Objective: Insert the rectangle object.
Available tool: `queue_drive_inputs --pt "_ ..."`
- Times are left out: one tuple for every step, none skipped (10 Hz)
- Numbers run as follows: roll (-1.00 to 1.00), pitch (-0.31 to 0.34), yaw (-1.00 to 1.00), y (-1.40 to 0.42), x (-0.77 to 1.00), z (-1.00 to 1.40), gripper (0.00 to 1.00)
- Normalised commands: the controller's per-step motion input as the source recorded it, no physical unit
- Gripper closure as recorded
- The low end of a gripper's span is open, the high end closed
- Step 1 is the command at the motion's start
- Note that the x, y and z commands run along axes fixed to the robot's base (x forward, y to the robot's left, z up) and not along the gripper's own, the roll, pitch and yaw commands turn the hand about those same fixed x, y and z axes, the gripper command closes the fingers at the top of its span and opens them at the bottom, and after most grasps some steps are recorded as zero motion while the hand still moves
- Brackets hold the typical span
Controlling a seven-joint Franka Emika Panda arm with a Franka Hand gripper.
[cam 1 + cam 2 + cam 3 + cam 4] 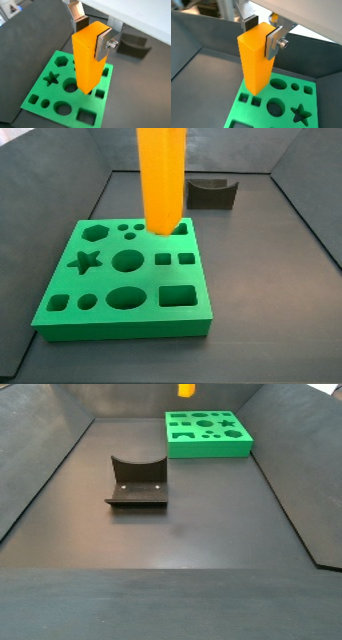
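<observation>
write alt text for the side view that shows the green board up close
A tall orange rectangle object hangs upright with its lower end over the middle of a green board with shaped holes. The gripper is out of frame above; a dark fixture stands behind.

Likely a robot lab: dark walled test bin (54,454), fixture (138,482), green shape-sorting board (123,273).

You have the gripper (93,31) above the green board (50,92), clamped on the upper end of the rectangle object (89,60), which hangs upright over the board's middle. In a side view, the fixture (138,482) stands well apart from the board (207,434).
</observation>
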Motion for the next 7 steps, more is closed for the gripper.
queue_drive_inputs --pt "0.0 0.0 -0.75 -0.48 0.0 -0.29 1.0" --pt "0.0 0.0 -0.74 -0.5 0.0 -0.22 1.0" --pt "0.0 0.0 -0.77 -0.49 0.0 -0.25 1.0" --pt "0.01 0.0 -0.82 -0.43 0.0 -0.29 1.0" --pt "0.04 0.0 -0.87 -0.32 0.0 -0.26 1.0" --pt "0.12 0.004 -0.94 -0.11 0.0 -0.24 1.0" --pt "0.16 0.046 -0.97 -0.01 -0.09 -0.15 1.0"
